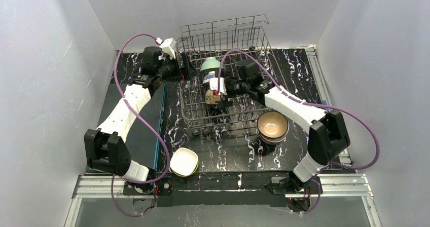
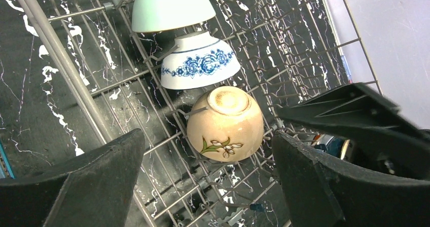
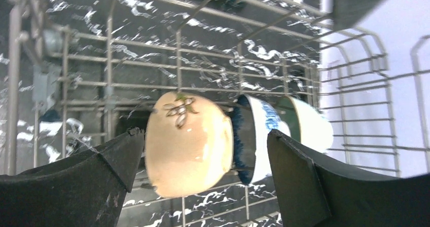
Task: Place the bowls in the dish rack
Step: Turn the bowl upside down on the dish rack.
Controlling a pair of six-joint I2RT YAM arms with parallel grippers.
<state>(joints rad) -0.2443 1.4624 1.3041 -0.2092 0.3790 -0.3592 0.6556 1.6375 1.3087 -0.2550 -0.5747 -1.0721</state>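
At the dish rack's (image 2: pixel 57 53) left edge the left gripper (image 2: pixel 208 135) hangs with jaws wide apart and empty; the white bowl (image 1: pixel 183 161) off the rack's near-left corner looks like its likely pick. Over the rack's middle the right gripper (image 3: pixel 204 133) straddles the tan bowl (image 2: pixel 225 123), fingers spread. It should rise straight up so neither finger nudges the bowl, then go for the stack (image 1: pixel 273 125) off the rack's near-right corner. The tan bowl is glossy, flower-sprigged and tilted with its foot showing. It sits just beside the blue-patterned bowl (image 2: pixel 200 67), with the mint bowl (image 2: pixel 172 6) beyond.

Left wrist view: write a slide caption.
Mint bowl, blue-patterned bowl and tan bowl sit in the dish rack, framed by open left gripper.
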